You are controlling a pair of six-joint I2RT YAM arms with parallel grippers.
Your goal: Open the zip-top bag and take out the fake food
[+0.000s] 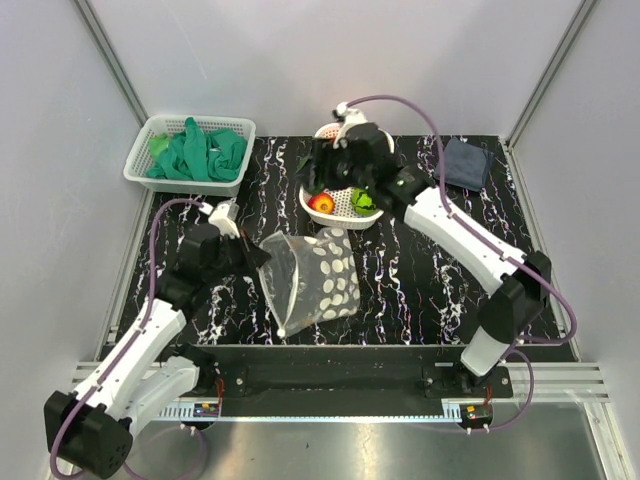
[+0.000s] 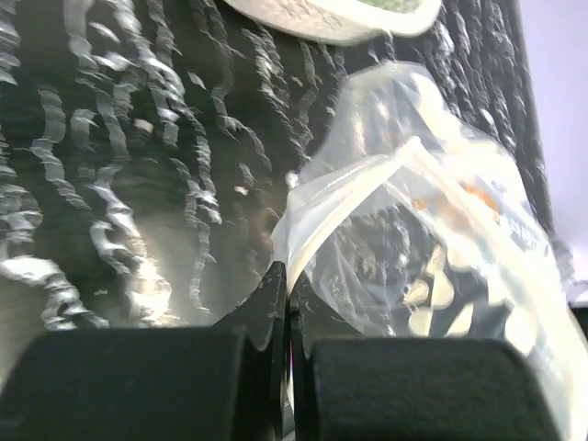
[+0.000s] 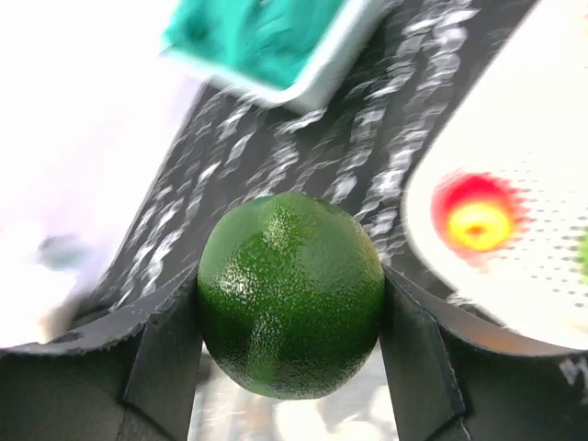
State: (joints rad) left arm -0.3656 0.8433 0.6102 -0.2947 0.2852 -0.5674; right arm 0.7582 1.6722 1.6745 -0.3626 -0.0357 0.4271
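The zip-top bag (image 1: 312,278) is held up over the black marbled table, clear with white ovals and its mouth gaping. My left gripper (image 1: 256,254) is shut on the bag's whitish zip edge (image 2: 342,207), with the jaws pinched on the thin plastic (image 2: 287,292). My right gripper (image 1: 322,168) hangs at the left rim of a round white basket (image 1: 340,214) and is shut on a green lime (image 3: 290,292). The lime is hidden in the top view. A red-and-yellow fruit (image 1: 321,203) and a green fruit (image 1: 362,198) lie in that basket. I cannot make out any food inside the bag.
A white lattice basket (image 1: 150,172) with green cloth (image 1: 200,152) stands at the back left. A dark folded cloth (image 1: 467,162) lies at the back right. Grey walls close in the table on three sides.
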